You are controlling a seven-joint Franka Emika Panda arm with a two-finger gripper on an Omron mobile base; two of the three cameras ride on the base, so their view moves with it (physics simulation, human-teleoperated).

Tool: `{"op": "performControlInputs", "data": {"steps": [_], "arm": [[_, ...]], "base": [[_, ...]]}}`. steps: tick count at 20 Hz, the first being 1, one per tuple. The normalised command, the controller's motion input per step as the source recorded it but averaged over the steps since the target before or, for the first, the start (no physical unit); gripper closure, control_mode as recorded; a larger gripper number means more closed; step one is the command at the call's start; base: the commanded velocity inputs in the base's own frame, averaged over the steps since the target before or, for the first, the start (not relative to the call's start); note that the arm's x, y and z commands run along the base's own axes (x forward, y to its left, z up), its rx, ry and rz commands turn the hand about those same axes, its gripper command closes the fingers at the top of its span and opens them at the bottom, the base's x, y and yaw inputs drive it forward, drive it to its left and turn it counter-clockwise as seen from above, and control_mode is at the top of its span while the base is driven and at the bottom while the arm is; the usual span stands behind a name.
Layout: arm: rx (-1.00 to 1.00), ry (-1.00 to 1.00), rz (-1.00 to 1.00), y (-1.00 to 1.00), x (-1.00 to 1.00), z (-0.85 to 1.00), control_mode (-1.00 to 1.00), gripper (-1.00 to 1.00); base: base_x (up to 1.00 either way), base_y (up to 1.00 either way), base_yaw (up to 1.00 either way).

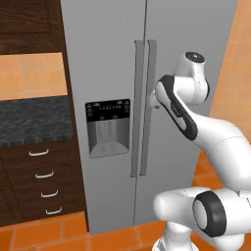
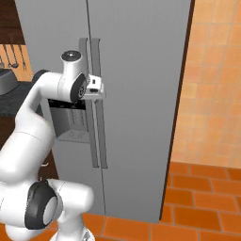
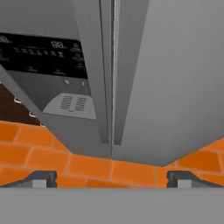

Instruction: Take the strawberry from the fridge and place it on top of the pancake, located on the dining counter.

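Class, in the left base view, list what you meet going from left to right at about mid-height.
Dark counter → dispenser panel → fridge door handles → robot arm → tiled wall.

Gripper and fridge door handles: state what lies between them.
Nothing lies between. In the hand view the gripper, jaws open, faces the two door handles of the shut fridge across bare space; orange floor tiles show beneath.
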Motion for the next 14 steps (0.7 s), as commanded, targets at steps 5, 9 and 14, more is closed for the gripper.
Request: {"op": "performControlInputs", "data": {"steps": [5,9,14], "arm": [[0.01,-0.10,0.02,0.00,0.67,0.00,-1.00,-1.00],[0.02,-0.20,0.00,-0.02,0.29,-0.01,-1.00,-1.00],[0.05,-0.12,-0.03,0.00,0.49,0.00,-1.00,-1.00]], "base": [[0.00,0.00,0.00],[0.00,0.00,0.00],[0.00,0.00,0.00]]}}
